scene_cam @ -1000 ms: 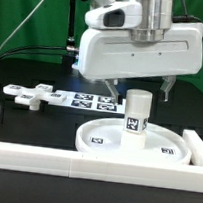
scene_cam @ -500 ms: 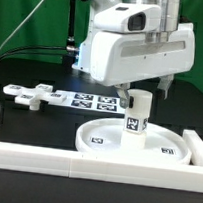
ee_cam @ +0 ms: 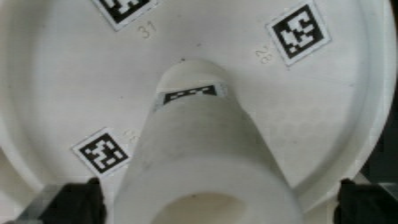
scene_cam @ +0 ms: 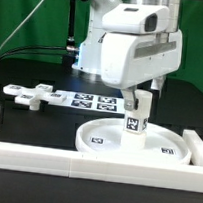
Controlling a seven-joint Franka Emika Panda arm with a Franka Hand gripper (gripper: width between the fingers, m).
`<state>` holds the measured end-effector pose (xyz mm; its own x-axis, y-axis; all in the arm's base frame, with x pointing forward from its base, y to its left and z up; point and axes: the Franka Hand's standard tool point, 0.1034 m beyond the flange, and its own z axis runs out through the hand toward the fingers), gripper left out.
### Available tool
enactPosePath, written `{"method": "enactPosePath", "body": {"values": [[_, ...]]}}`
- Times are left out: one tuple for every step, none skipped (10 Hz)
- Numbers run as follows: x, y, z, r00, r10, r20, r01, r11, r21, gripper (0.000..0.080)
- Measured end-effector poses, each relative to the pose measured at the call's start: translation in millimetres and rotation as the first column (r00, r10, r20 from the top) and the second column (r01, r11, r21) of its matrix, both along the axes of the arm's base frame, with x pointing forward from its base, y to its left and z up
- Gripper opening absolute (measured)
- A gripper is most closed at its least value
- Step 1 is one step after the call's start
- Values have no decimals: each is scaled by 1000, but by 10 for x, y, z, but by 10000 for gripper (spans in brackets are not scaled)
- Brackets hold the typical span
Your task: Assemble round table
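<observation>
Nearest in the exterior view, a long white border bar (scene_cam: 43, 163) is laid across the front of the black worktop (scene_cam: 27, 128). Shorter bar ends are seen at both sides.

Just behind the bar, toward the exterior view's right, the large round rimmed disc (scene_cam: 110, 149) is laid flat on the worktop. Square tags are shown on its face. The short cylindrical leg (scene_cam: 136, 121) is stood upright on the disc near its middle. Its long axis is vertical, and one tag is turned toward the camera.

The gripper (scene_cam: 140, 94) is hung over the leg's top. In the wrist view its dark fingertips (ee_cam: 71, 197) are seen spread to either side of the leg, with a gap on each side.

Farther back, the marker board (scene_cam: 90, 100) is laid flat and is seen below the arm's white body (scene_cam: 129, 52). The cross-shaped piece (scene_cam: 28, 96) is laid flat at the exterior view's left, well apart from the disc. A green backdrop (scene_cam: 28, 12) is hung behind everything.
</observation>
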<state>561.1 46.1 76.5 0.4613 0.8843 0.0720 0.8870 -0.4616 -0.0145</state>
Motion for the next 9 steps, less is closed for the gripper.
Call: {"method": "enactPosePath", "body": {"values": [[0,-1,-5,997,82,6,-82,997,-9,649],[-4,-4,-7,986,165,8,-165,986,-18,649],[-14,-10,-11,970,245,4,-245,969,-30,649],[-13,-14,-12,954,301,2,-301,953,-40,649],[-14,-21,-14,938,346,2,-345,937,-46,649],[-12,-39,-15,909,417,1,-416,908,-56,649],[-15,-54,-18,886,463,-1,-462,885,-62,649],[-16,-62,-20,872,490,-2,-489,870,-65,649],[-14,-81,-21,828,560,-4,-559,826,-74,649]]}}
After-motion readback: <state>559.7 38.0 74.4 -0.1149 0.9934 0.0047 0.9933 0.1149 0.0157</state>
